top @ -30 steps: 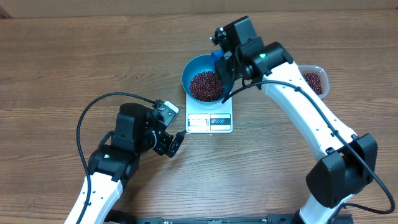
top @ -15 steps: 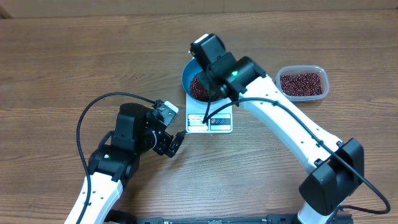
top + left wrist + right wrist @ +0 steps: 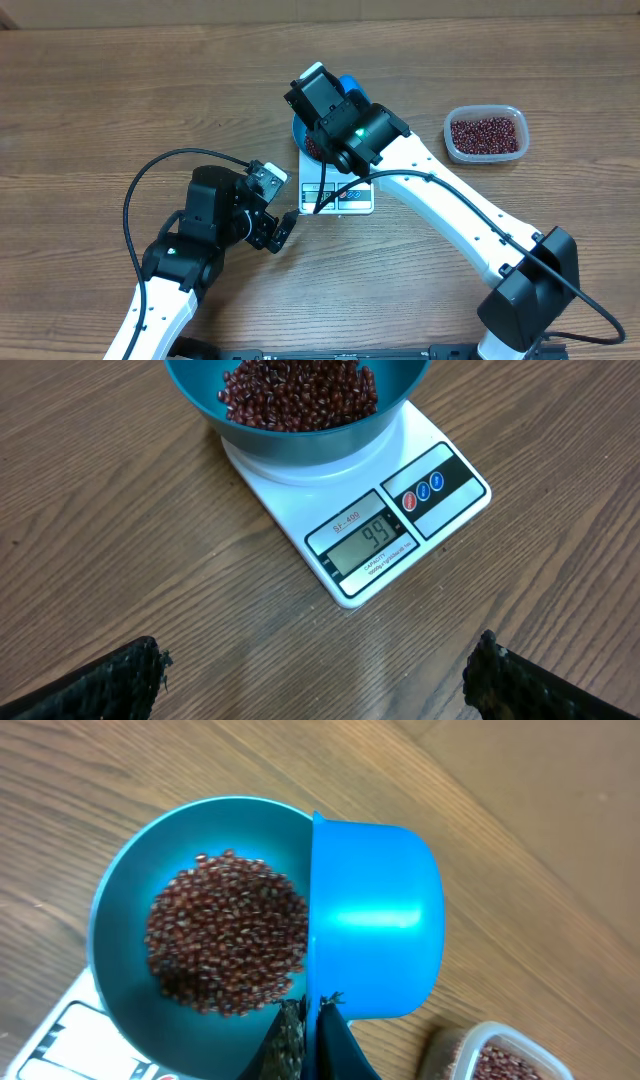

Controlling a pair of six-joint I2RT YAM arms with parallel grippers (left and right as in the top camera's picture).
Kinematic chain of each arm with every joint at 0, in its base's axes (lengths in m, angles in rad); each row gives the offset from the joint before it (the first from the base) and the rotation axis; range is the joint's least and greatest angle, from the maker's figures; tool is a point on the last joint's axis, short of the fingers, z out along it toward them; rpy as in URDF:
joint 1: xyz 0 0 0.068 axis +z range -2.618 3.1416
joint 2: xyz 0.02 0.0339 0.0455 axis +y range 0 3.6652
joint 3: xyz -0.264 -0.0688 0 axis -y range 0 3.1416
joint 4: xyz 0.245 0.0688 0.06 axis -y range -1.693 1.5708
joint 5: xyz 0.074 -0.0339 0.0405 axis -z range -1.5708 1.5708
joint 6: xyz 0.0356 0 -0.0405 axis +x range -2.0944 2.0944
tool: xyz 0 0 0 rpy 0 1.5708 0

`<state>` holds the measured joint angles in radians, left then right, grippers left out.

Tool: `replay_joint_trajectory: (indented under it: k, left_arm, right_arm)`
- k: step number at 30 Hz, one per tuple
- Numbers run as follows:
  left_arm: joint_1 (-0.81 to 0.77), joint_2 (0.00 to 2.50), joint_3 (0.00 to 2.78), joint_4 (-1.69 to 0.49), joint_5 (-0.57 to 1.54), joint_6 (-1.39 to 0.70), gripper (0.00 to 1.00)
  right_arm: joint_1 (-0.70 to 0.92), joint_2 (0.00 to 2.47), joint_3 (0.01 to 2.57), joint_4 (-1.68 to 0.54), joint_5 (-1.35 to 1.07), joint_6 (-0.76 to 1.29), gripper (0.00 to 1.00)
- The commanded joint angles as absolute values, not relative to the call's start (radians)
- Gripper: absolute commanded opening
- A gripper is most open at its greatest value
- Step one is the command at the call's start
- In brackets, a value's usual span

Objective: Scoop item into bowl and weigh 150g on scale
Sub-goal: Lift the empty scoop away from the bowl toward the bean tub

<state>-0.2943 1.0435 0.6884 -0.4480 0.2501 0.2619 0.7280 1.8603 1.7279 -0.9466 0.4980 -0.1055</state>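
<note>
Blue bowl (image 3: 300, 445), one; white scale (image 3: 290, 510), one.

Operator: State the surface beneath you.
Unit: I work over a brown wooden table (image 3: 100, 100). In the overhead view, its grain runs 9 to 3 o'clock.
Operator: Boundary?
Unit: A paler strip (image 3: 450, 8) at 12 o'clock.
Operator: Lighting?
Unit: Even and diffuse, with faint sheen.

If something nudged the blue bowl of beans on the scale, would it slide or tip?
The bowl would probably slide rather than tip: smooth walls, beans sitting low inside. The scale looks no wider than it, so a firm push might carry it off.
</note>
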Motion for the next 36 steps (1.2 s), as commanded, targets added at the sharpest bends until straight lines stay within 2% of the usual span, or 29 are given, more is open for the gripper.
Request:
replay_joint_trajectory:
  k: [1,6,15,28,36]
  left_arm:
    - [-0.291,1.033,0.683,-0.445,0.252,0.262,0.99]
    - [-0.291,1.033,0.683,-0.445,0.252,0.262,1.0]
    - [-0.291,1.033,0.683,-0.445,0.252,0.262,1.0]
    - [-0.291,1.033,0.683,-0.445,0.252,0.262,1.0]
    - [-0.291,1.033,0.683,-0.445,0.252,0.262,1.0]
  right_arm:
    - [0.713,1.851,1.763,-0.944,0.406,-0.106,0.04]
    - [0.659,1.806,1.763,-0.944,0.245,-0.105,0.04]
    - [0.426,1.67,1.763,-0.949,-0.036,-0.079,0.04]
    - [0.076,1.639,1.758,-1.06,-0.054,-0.05,0.04]
    - [-0.033,1.646,1.7,-1.066,-0.038,-0.05,0.04]
